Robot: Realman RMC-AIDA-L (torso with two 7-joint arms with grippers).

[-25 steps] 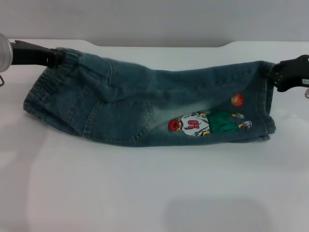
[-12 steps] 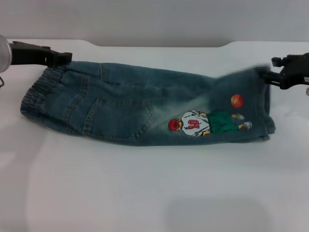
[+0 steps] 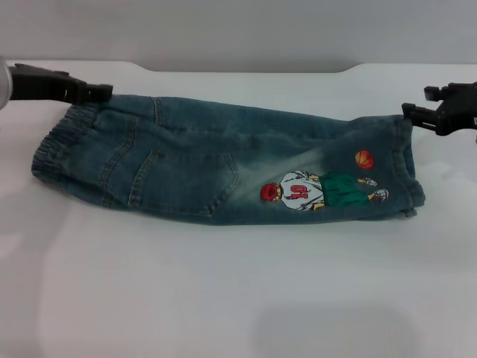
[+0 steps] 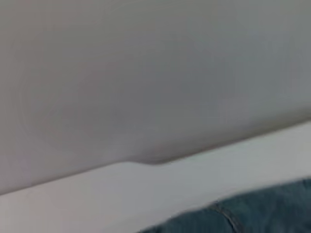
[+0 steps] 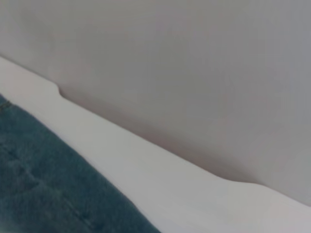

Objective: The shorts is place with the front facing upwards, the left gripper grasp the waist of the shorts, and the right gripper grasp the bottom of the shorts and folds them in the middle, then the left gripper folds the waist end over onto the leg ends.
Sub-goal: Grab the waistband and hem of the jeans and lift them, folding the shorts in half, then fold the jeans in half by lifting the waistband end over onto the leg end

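The shorts [image 3: 223, 164] lie flat on the white table, folded lengthwise, with the cartoon basketball-player print [image 3: 322, 190] and a patch pocket facing up. The puckered waist [image 3: 56, 145] is at the left end, and the bottom of the shorts [image 3: 408, 160] with its stitched hems is at the right end. My left gripper [image 3: 100, 91] hovers open at the waist's far corner, just off the cloth. At the hem's far corner, my right gripper [image 3: 419, 104] stands open with nothing between its fingers. Both wrist views show only an edge of denim [image 4: 262, 213] [image 5: 43, 184].
The white table [image 3: 223, 298] stretches wide in front of the shorts. Its far edge [image 3: 246, 71] has a raised notch against the grey wall. Nothing else lies on it.
Both grippers have let go of the shorts. The lifted waist and hem corners dropped flat onto the table. The right gripper drew back to the right and slightly up.
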